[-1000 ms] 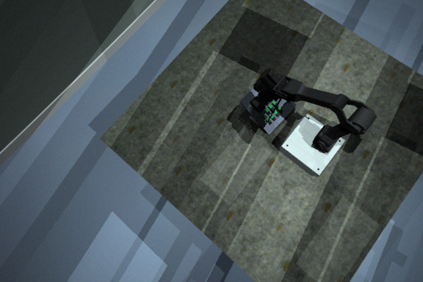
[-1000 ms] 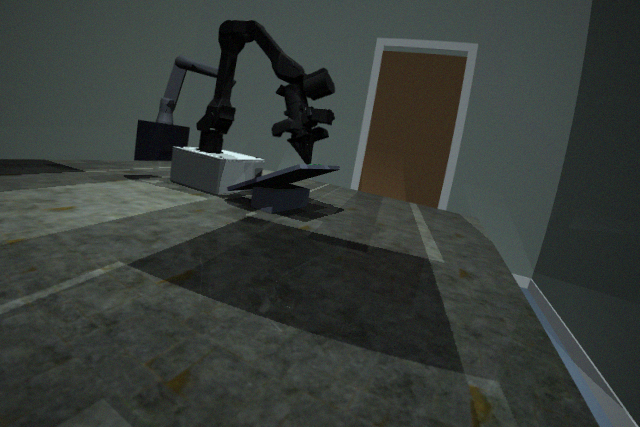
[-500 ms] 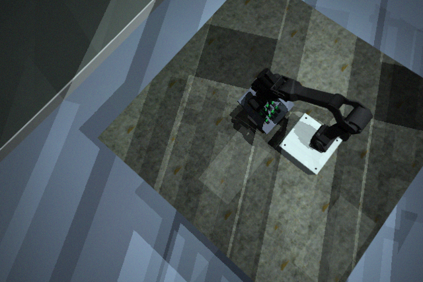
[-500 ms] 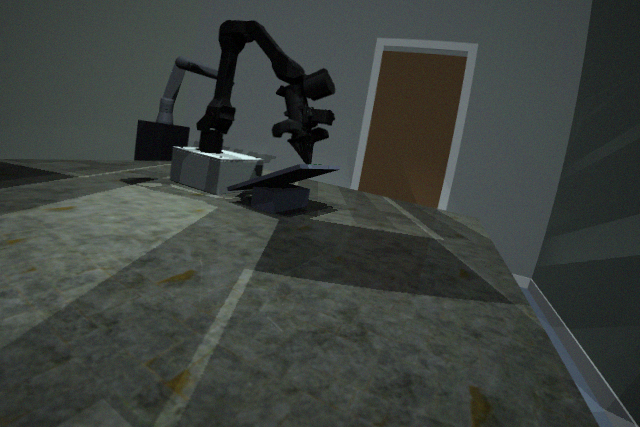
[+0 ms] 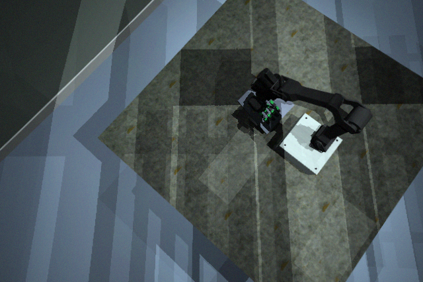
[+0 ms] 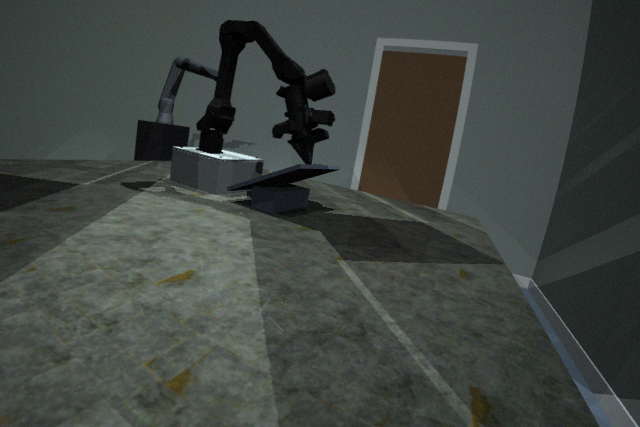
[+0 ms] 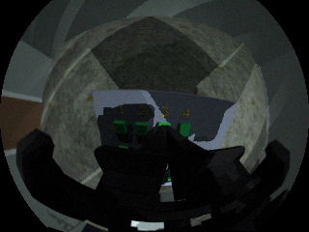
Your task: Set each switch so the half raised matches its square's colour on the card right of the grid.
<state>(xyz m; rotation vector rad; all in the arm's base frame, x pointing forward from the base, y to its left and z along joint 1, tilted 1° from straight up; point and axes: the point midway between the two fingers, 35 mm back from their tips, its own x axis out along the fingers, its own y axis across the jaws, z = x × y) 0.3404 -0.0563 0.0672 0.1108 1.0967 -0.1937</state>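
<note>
Black, jointed links make up the robot arm point(image 5: 316, 96) point(image 6: 279, 61), which rises from a white, box-shaped base point(image 5: 296, 137) point(image 6: 199, 169) and bends over to a slate-grey, rectangular switch panel point(image 5: 245, 96) point(image 6: 284, 177) point(image 7: 181, 101). The panel is just beside the base on a mottled grey-green tabletop point(image 5: 222, 156) point(image 6: 155, 308) point(image 7: 72, 72), its slanted face resting on a grey, block-shaped support point(image 6: 279, 199).

The black parallel-jaw gripper point(image 5: 262, 92) point(image 6: 309, 161) point(image 7: 164, 128) points down at the panel, its fingers closed together with nothing between them. Its tips are at or very near the panel face; whether they touch, I cannot tell. In the wrist view they are in front of the switch below the yellow 3. Green switch halves point(image 5: 271, 102) point(image 7: 184, 130) show below the yellow numerals 1 to 4, while the fingers hide much of the nearer part of the grid. Shadow darkens much of the panel, and the small card's colours cannot be made out.

Behind stand a grey arm point(image 6: 170, 87) on a black box point(image 6: 160, 141) and a brown door point(image 6: 413, 127) point(image 7: 19, 121) in a pale frame.
</note>
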